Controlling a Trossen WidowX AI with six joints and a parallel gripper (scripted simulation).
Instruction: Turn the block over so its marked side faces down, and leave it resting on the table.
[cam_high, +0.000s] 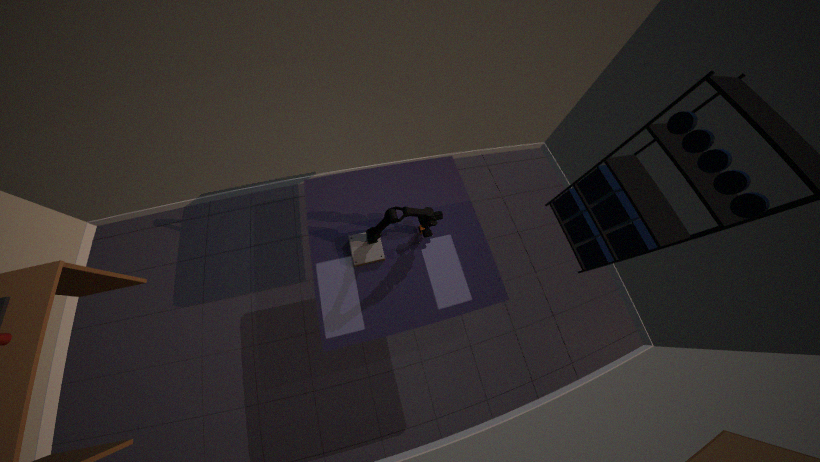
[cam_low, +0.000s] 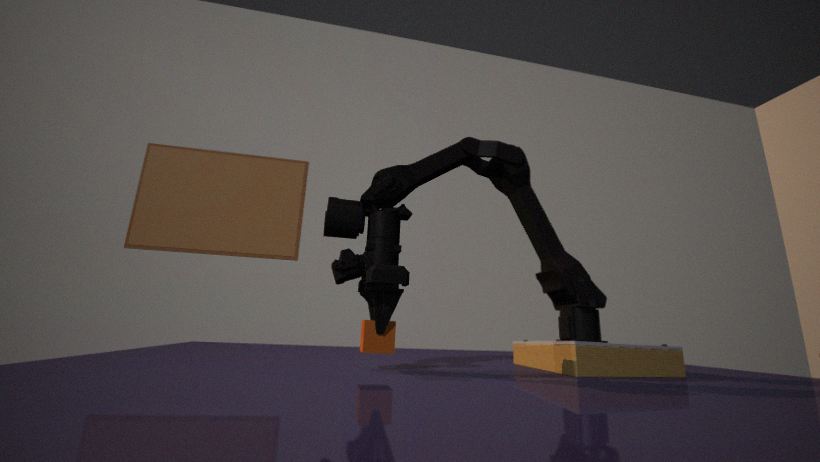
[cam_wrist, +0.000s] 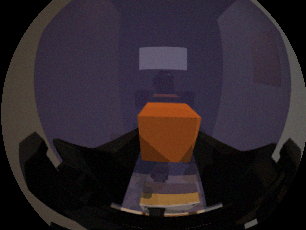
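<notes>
An orange block (cam_low: 377, 338) (cam_wrist: 168, 130) (cam_high: 420, 230) is held in the air, a little above the purple table top (cam_low: 172, 390). My gripper (cam_low: 381, 330) (cam_wrist: 166, 131) points straight down from the black arm (cam_low: 516, 189) and its fingers are shut on the block's sides. In the wrist view the block fills the middle between the dark fingers. I cannot see a mark on any face that shows.
The arm's tan base plate (cam_low: 599, 358) (cam_high: 367, 250) stands to the right of the block. Two pale rectangles (cam_high: 339, 298) (cam_high: 449, 271) are marked on the purple surface. A dark shelf rack (cam_high: 688, 172) stands off the table at the right.
</notes>
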